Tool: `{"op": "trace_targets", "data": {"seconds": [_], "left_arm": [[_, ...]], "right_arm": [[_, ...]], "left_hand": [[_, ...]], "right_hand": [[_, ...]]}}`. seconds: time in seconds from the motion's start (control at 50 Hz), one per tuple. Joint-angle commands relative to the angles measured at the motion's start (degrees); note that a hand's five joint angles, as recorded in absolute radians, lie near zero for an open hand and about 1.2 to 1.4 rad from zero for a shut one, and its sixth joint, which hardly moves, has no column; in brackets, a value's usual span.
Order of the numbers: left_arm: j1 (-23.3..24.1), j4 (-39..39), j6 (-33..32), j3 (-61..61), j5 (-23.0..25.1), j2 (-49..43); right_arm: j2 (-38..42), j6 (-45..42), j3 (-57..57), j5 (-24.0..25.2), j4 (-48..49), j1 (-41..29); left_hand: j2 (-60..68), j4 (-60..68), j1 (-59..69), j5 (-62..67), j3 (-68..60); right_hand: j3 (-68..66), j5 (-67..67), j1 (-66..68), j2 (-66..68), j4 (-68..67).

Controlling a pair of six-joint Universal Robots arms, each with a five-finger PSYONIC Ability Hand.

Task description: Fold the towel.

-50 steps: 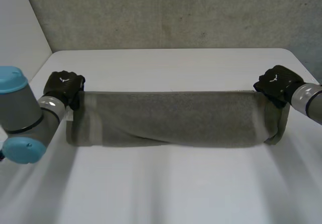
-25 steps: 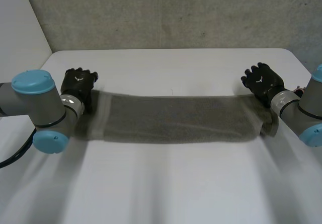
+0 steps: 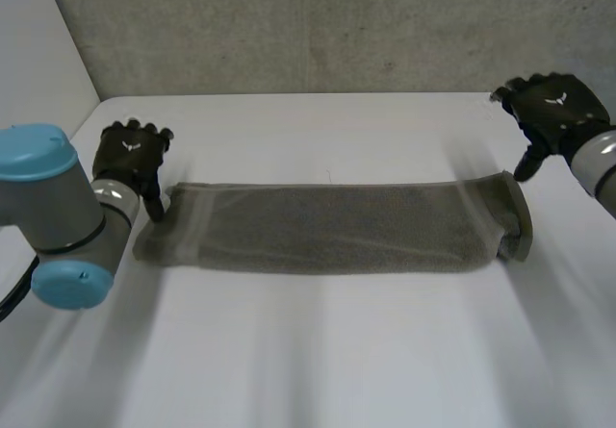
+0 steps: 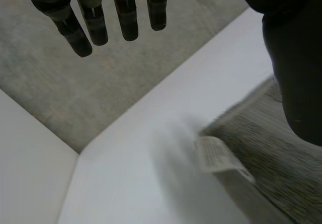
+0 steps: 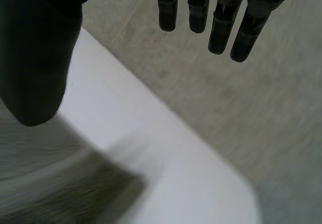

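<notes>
A grey-green towel lies folded into a long narrow strip across the white table. My left hand hovers just past the strip's left end, fingers straight and apart from the thumb, holding nothing. Beneath that thumb lies the towel's end with a white label. My right hand is raised above and behind the strip's right end, fingers straight, empty. The towel's right end lies under its thumb.
A grey concrete wall stands behind the table's far edge. A white panel closes off the far left corner. Bare tabletop spreads in front of the towel.
Both hands have opened and let go of the towel's ends, then lifted away. The towel has dropped flat onto the table as a narrower strip.
</notes>
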State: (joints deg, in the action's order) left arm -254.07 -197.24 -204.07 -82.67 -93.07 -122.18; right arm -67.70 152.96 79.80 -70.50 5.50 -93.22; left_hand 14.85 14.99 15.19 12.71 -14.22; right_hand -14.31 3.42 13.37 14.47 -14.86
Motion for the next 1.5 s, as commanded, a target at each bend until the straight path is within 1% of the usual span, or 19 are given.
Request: {"op": "trace_targets", "data": {"seconds": [0.02, 0.1, 0.16, 0.26, 0.3, 0.36, 0.4, 0.48, 0.56, 0.72, 1.02, 1.34, 1.5], "left_arm": [[0.1, -0.6, 0.1, -5.5, 3.3, 1.6], [-0.4, -1.5, 0.2, -5.9, 3.3, 1.6], [-0.4, -2.4, 0.2, -6.0, 3.3, 1.2], [-0.5, -3.0, 0.2, -6.0, 3.3, 0.6], [-0.5, -3.1, 0.2, -6.2, 3.3, 0.5], [-0.5, -3.0, 0.2, -6.2, 3.3, 0.5], [-0.5, -3.1, 0.2, -6.6, 3.3, 0.5], [-0.4, -3.3, 0.2, -7.1, 3.3, 0.5], [-0.2, -3.8, 0.2, -7.2, 3.3, 0.5], [-0.2, -3.8, 0.2, -7.2, 3.3, 0.4], [0.1, -3.8, 0.2, -7.2, 3.3, 0.2], [0.1, -3.9, 0.2, -7.2, 3.4, -0.3], [0.1, -3.9, 0.2, -7.2, 3.4, -0.4]], "right_arm": [[-0.9, 10.0, 3.5, 1.2, -12.7, 5.2], [-0.2, 10.1, 5.5, 1.1, -11.6, 5.6], [2.0, 10.4, 6.5, 0.8, -9.7, 5.8], [5.1, 11.0, 7.3, 0.4, -7.9, 5.9], [5.7, 11.5, 8.0, 0.4, -6.9, 5.9], [5.7, 11.5, 8.5, 0.4, -6.5, 6.0], [5.4, 11.6, 9.4, 0.4, -6.1, 6.7], [4.4, 11.6, 10.7, 0.6, -5.9, 7.0], [1.0, 11.6, 14.5, 1.0, -4.7, 8.1], [-1.9, 10.8, 20.4, 1.4, -0.3, 8.9], [-1.0, 10.7, 20.2, 1.6, 2.2, 8.1], [5.3, 10.1, 17.1, 0.8, 3.1, 8.1], [5.7, 10.1, 17.1, 0.6, 3.8, 8.1]], "left_hand": [[-3.1, -3.3, -3.5, -11.0, 2.5], [-2.9, -3.1, -3.3, -10.8, 2.3], [-2.6, -2.8, -3.0, -10.5, 2.0], [-2.6, -2.8, -3.0, -10.5, 2.0], [-2.6, -2.8, -3.0, -10.5, 2.0], [-2.6, -2.8, -3.0, -10.5, 2.0], [-2.6, -2.8, -3.0, -10.5, 2.0], [-2.6, -2.8, -3.0, -10.5, 2.0], [-2.6, -2.8, -3.0, -10.5, 2.0], [-2.6, -2.8, -3.0, -10.5, 2.0], [-2.6, -2.8, -3.0, -10.5, 2.0], [-2.6, -2.8, -3.0, -10.5, 2.0], [-2.6, -2.8, -3.0, -10.5, 2.0]], "right_hand": [[-3.0, 3.9, 3.9, 2.8, -2.4], [-3.0, 3.9, 3.9, 2.8, -2.5], [-3.8, 4.7, 4.8, 3.7, -3.3], [-10.1, 11.0, 11.0, 9.9, -9.5], [-16.1, 17.0, 17.0, 15.9, -15.6], [-19.0, 19.9, 19.9, 18.8, -18.4], [-24.7, 25.6, 25.6, 24.5, -24.1], [-27.7, 28.6, 28.7, 27.6, -27.2], [-30.9, 31.8, 31.9, 30.8, -30.4], [-29.2, 30.1, 30.2, 29.1, -28.7], [-27.6, 28.5, 28.5, 27.4, -27.0], [-27.6, 28.5, 28.5, 27.4, -27.0], [-28.7, 29.6, 29.7, 28.6, -28.2]]}}
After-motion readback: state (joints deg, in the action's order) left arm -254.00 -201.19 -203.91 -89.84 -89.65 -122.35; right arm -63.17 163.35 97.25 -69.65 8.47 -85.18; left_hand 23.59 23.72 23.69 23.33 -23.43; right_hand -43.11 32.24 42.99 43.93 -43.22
